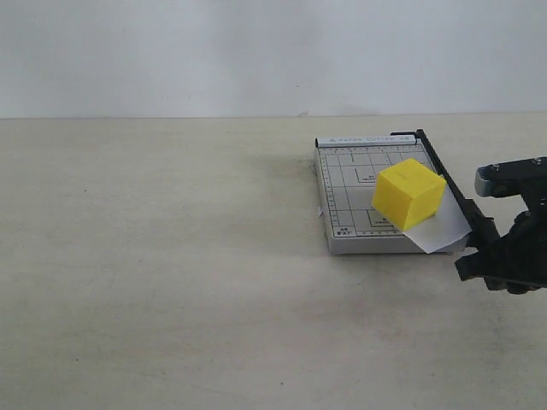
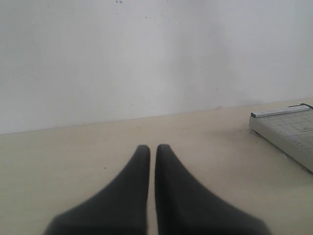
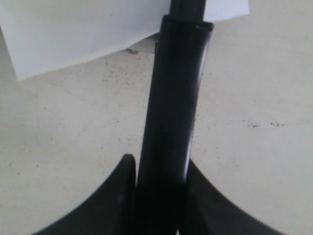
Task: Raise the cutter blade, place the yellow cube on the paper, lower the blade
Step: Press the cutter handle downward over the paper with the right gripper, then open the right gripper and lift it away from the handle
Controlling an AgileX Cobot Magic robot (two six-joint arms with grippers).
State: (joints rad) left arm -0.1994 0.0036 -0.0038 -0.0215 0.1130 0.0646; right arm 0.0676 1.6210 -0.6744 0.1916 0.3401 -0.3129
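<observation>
The yellow cube (image 1: 408,193) sits on the white paper (image 1: 440,232), which lies on the grey gridded cutter board (image 1: 346,184). One corner of the paper pokes out past the board's near right corner. The cutter blade (image 1: 444,175) lies low along the board's right edge. My right gripper (image 1: 487,248) is at the blade's near end. In the right wrist view this gripper (image 3: 160,162) is shut on the thick black handle (image 3: 176,98), with the paper (image 3: 73,34) beyond. My left gripper (image 2: 152,147) is shut and empty, away from the board (image 2: 288,132).
The beige tabletop (image 1: 171,256) stretches left of the board, and a white wall (image 1: 256,51) stands behind it. The left arm is outside the exterior view.
</observation>
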